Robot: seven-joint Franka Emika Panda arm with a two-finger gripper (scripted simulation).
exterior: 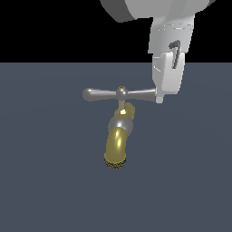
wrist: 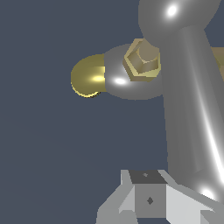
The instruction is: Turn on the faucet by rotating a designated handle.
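The faucet [exterior: 117, 144] has a curved brass-gold spout with a rough dark mouth and a silver collar. Its handle [exterior: 102, 94] is a silver crossbar on a ball hub and lies level across the top. My white gripper [exterior: 160, 98] comes down from above at the exterior view's right, and its tip touches the bulb end of the handle arm on that side. The jaws look shut, with nothing between them. In the wrist view the handle arm [wrist: 188, 109] runs large beside the gripper [wrist: 148, 199], next to the brass hex stem [wrist: 142, 59] and the gold spout [wrist: 86, 76].
A flat dark blue-grey floor [exterior: 45, 181] lies around the faucet. The white arm [exterior: 136, 9] enters from the top of the exterior view.
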